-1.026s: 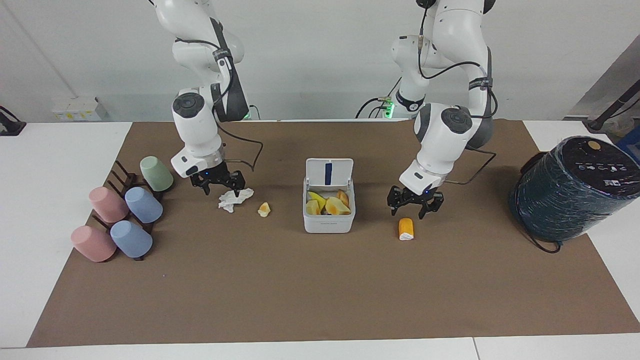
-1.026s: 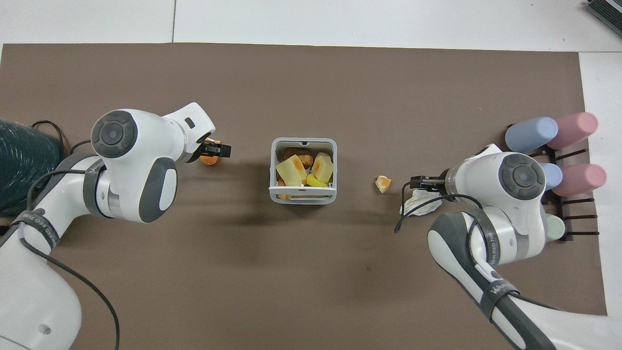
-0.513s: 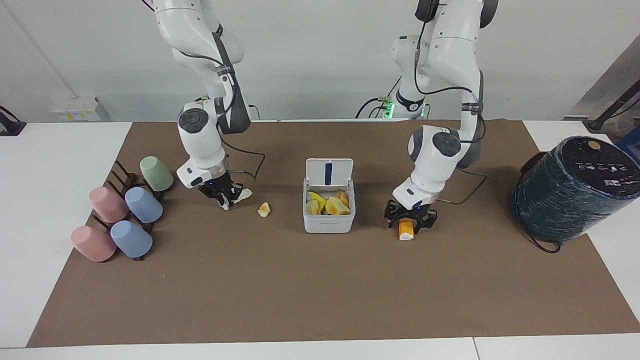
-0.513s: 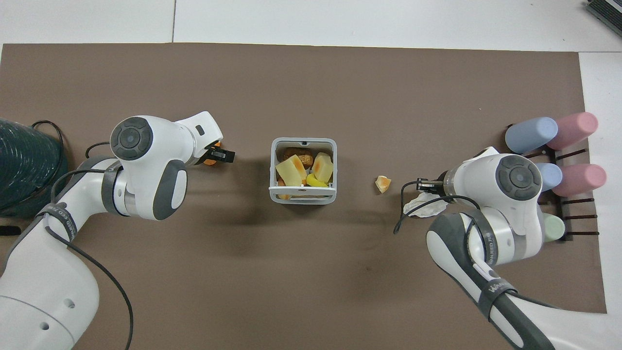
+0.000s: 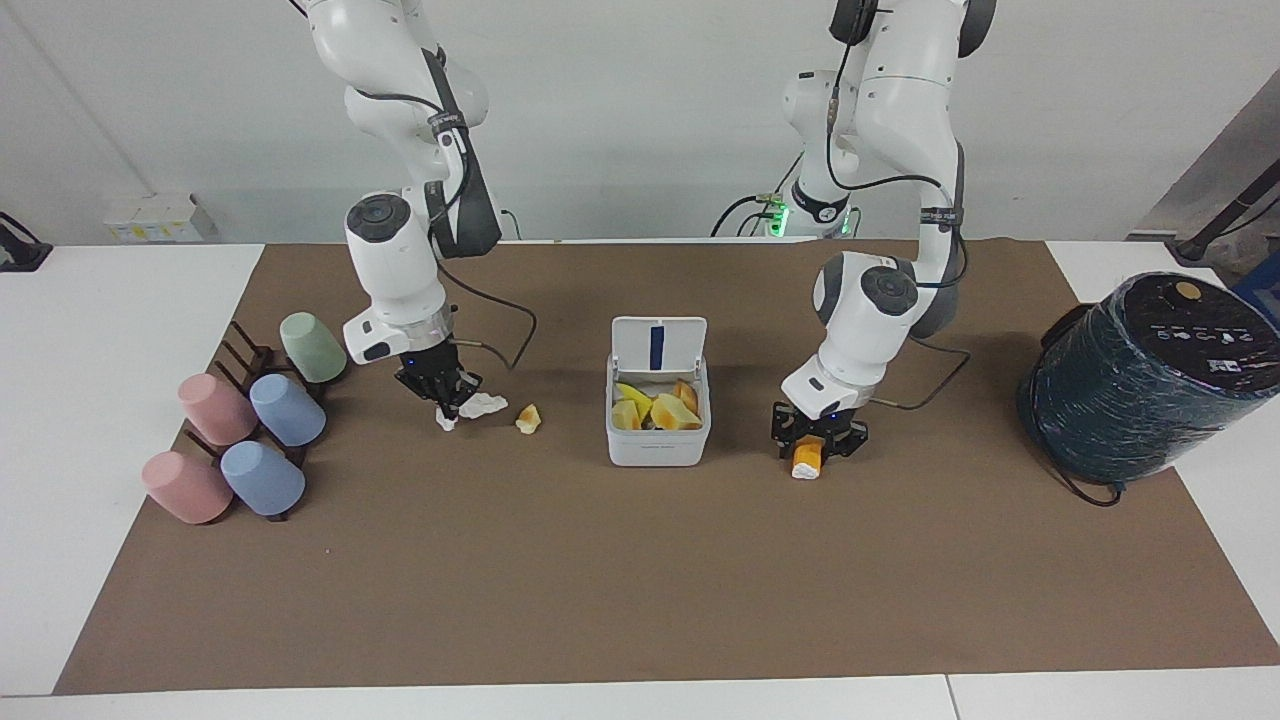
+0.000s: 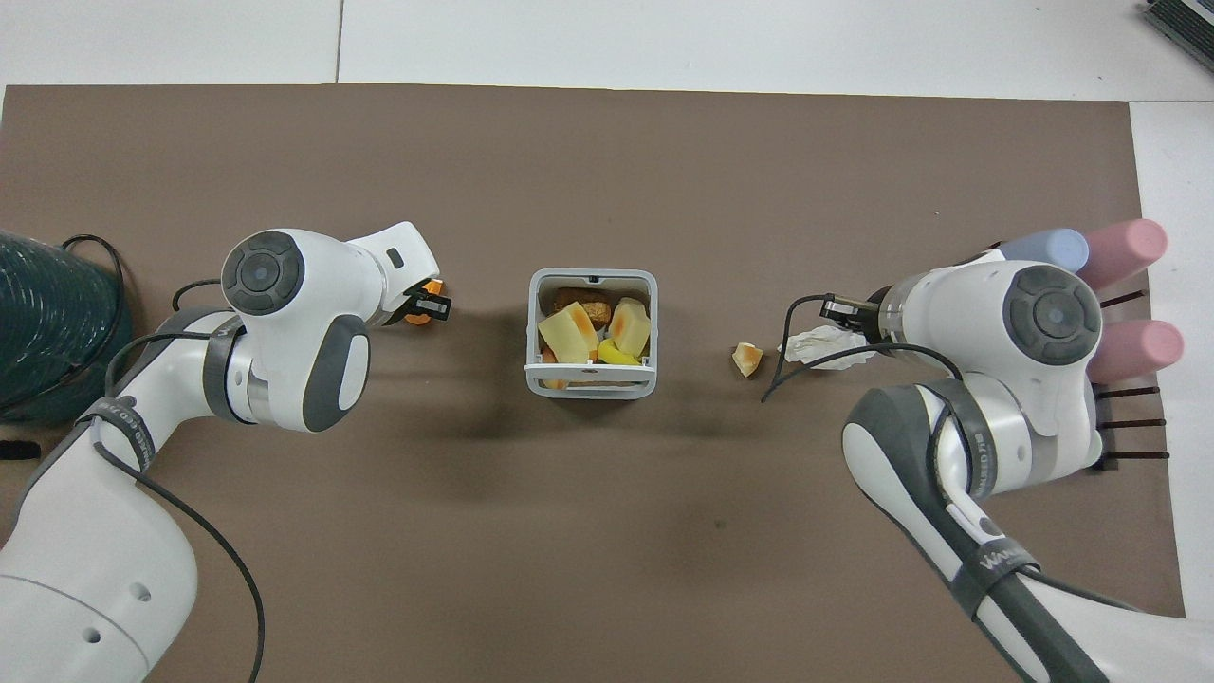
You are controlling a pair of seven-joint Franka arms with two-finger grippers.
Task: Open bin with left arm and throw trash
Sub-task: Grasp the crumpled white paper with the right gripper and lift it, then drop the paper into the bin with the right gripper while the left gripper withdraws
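I see the left end effector [image 5: 812, 443] closing on the orange chunk [image 5: 806, 458], beside the open bin [image 5: 657, 446]; the right end effector [image 5: 446, 400] is pinching the tissue [image 5: 479, 406].

The white bin [image 5: 657, 420] stands with its lid up, full of yellow-orange scraps. Toward the right arm's end from it lie a small yellow-orange bit [image 5: 528, 419], then a crumpled tissue [image 5: 481, 405]; toward the left arm's end, an orange chunk [image 5: 806, 457].
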